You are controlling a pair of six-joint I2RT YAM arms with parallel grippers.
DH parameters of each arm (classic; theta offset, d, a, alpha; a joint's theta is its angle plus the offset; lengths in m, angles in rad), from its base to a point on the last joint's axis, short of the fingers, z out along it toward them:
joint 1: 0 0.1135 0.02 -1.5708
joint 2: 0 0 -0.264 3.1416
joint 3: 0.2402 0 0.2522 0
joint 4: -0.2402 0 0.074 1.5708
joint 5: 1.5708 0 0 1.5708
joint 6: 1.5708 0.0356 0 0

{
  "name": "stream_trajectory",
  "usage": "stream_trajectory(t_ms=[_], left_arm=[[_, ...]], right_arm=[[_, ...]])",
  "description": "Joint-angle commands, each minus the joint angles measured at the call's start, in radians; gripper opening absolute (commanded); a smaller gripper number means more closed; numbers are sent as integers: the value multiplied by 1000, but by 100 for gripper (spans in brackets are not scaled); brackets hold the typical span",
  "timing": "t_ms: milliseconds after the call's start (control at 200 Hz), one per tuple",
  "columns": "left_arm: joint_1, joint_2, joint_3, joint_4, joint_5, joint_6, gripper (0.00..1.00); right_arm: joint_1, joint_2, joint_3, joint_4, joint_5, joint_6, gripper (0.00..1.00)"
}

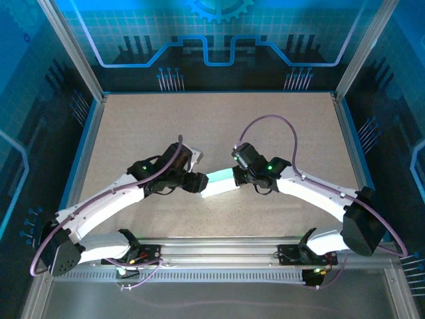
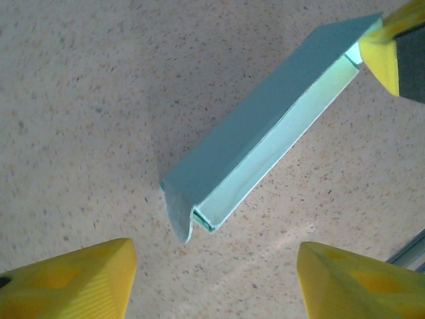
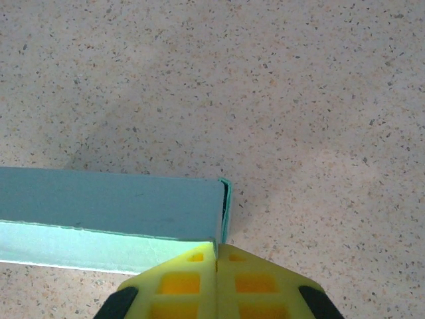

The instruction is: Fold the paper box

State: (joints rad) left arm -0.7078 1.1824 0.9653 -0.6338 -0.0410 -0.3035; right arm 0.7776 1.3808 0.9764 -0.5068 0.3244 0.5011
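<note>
The paper box (image 1: 220, 183) is a pale mint, long, part-folded piece held up above the table between my two grippers. In the left wrist view the paper box (image 2: 259, 133) runs diagonally, with an open long side and a curled flap at its near end. My left gripper (image 2: 216, 246) is open just short of that end, with nothing between its yellow fingers (image 2: 80, 279). My right gripper (image 3: 217, 256) is shut on a thin edge at the other end of the paper box (image 3: 113, 199). In the top view the left gripper (image 1: 197, 181) and the right gripper (image 1: 237, 178) face each other across the box.
The speckled beige table (image 1: 219, 126) stretches out behind the box. Metal frame posts and blue walls enclose it on three sides. An aluminium rail (image 1: 219, 251) carrying the arm bases runs along the near edge.
</note>
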Motion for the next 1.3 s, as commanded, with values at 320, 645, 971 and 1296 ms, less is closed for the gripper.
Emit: stream_trajectory(t_ms=[320, 645, 971, 1296], left_arm=[[-18, -14, -30, -100, -28, -171, 57], [-19, 26, -5, -113, -36, -207, 44], [-18, 59, 8, -75, -63, -230, 36], [-16, 95, 23, -14, -70, -235, 30]], right_arm=[[-8, 16, 42, -32, -10, -2, 0], [-8, 24, 45, -32, -13, 1, 0], [-8, 25, 44, -29, -16, 3, 0], [-8, 21, 41, -29, -18, 4, 0]])
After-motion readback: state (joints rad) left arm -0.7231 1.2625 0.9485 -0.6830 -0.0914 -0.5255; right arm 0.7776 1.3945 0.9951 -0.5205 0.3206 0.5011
